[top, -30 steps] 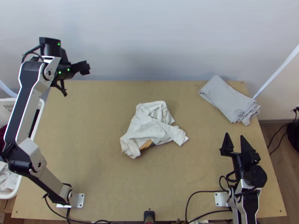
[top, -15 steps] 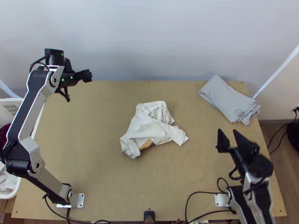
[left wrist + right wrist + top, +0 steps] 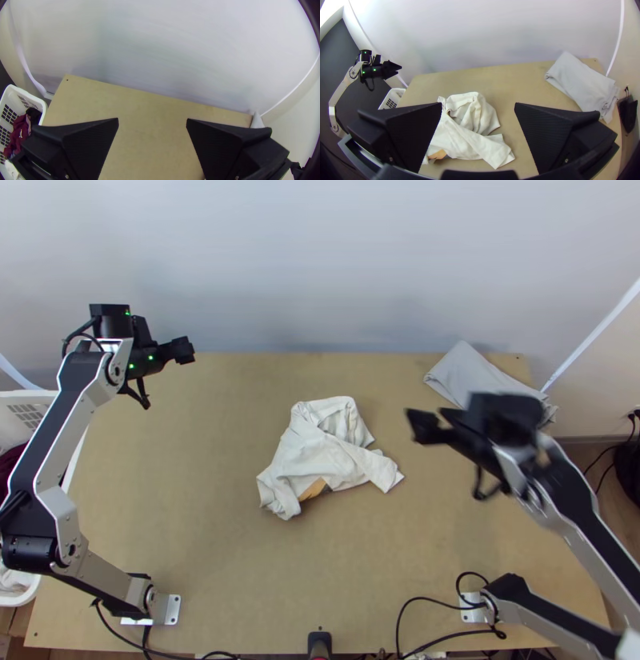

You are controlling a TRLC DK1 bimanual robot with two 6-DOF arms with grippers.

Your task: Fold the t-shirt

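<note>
Near the centre of a light wooden table (image 3: 232,564), taken here as the middle of the clock with twelve at the far edge: a white t-shirt (image 3: 324,456), lying bunched, in loose folds. Rounded into a hooded fold toward twelve; stretched out in a narrow strip toward four; crumpled in a small heap toward seven. Marked near six by an orange-brown patch (image 3: 316,490). Resting apart from both grippers.

Toward two, between the t-shirt and a grey cloth: the right gripper (image 3: 434,420), blurred, above the table. In the right wrist view, with its two flat black fingers (image 3: 416,130) spread wide, and with part of the t-shirt seen past and between them.

Farther out toward two, near the table's far corner: the grey cloth (image 3: 468,376), folded into a long, thick bundle, lying flat and partly hidden behind the right arm (image 3: 588,524).

Toward ten, above the table's far edge: the left gripper (image 3: 182,350), well away from the t-shirt. In the left wrist view, with fingers (image 3: 90,143) spread wide apart, and bare wood seen between them.

Toward nine, beside the table: a white basket (image 3: 28,394) with gridded openings, holding dark red cloth (image 3: 20,133) and some white cloth (image 3: 16,580). Out toward three, off the table: a black object (image 3: 629,464), cut by the edge of the top view. Beyond twelve: a plain pale wall (image 3: 320,260).
</note>
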